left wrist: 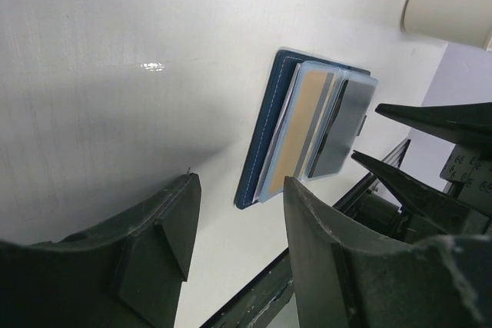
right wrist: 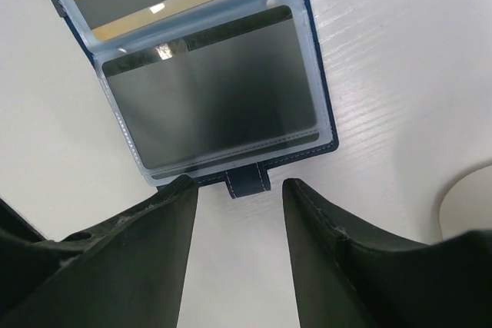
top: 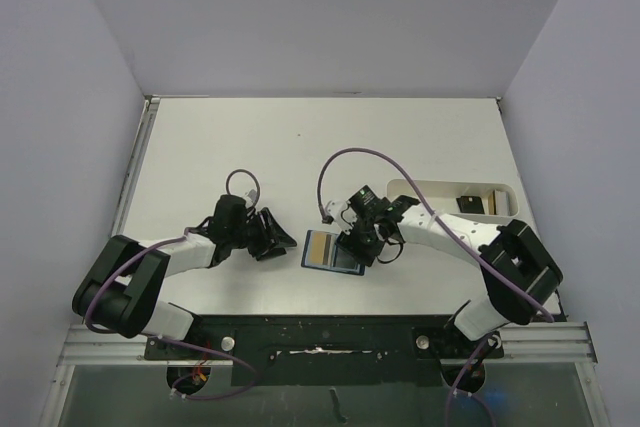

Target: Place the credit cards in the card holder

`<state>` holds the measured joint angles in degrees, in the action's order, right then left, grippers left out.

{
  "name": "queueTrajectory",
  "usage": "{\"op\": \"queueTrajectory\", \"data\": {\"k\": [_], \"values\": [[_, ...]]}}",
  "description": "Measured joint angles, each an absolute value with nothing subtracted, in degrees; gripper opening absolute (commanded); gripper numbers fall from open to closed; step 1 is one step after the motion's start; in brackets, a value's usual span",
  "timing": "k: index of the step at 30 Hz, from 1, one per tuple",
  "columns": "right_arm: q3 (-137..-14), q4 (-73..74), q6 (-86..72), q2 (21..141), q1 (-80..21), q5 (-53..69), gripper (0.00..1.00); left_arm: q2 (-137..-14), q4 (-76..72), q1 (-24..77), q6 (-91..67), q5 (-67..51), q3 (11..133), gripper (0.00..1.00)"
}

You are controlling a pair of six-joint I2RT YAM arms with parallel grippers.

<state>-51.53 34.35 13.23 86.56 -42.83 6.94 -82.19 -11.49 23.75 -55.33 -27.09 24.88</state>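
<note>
Navy blue folding card holder [left wrist: 265, 128] lay open on white tabletop [top: 300, 147], tan card [left wrist: 296, 124] and dark grey card [right wrist: 211, 90] in its clear pockets. Left tool [top: 275, 237] released, empty, just beside it. Right tool [right wrist: 240, 213] released (fingers either side of the strap tab).

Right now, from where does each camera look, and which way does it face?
Top external: above and behind the arms, facing down on the table; both arms show, left pincer and right pincer beside the card holder.
Left wrist: on the left arm, facing across the table at the card holder's long edge; own open fingers below.
Right wrist: on the right arm, facing down at the card holder's tab end; own open fingers below.
Shared: the card holder.
</note>
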Motion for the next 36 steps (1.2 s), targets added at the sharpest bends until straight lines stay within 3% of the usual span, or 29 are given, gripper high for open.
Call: {"op": "queueTrajectory", "data": {"k": [4,13,26,36], "values": [[-51.53,34.24,14.2,88.79,-42.85,6.96,0.45,-82.19,-11.49,23.22,-55.33,-27.4,24.69,0.46],[-51.53,31.92,15.9,90.76,-43.18,7.25,0.23,-80.75,-11.11,20.8,-55.0,-27.55,24.56,0.47],[-51.86,19.94,15.05,92.77,-46.52,7.53,0.2,-79.75,-8.6,16.75,-52.66,-28.18,24.03,0.53],[-43.72,6.7,9.28,89.58,-46.54,7.77,0.16,-80.58,-9.43,16.4,-52.29,-29.45,24.03,0.53]]}}
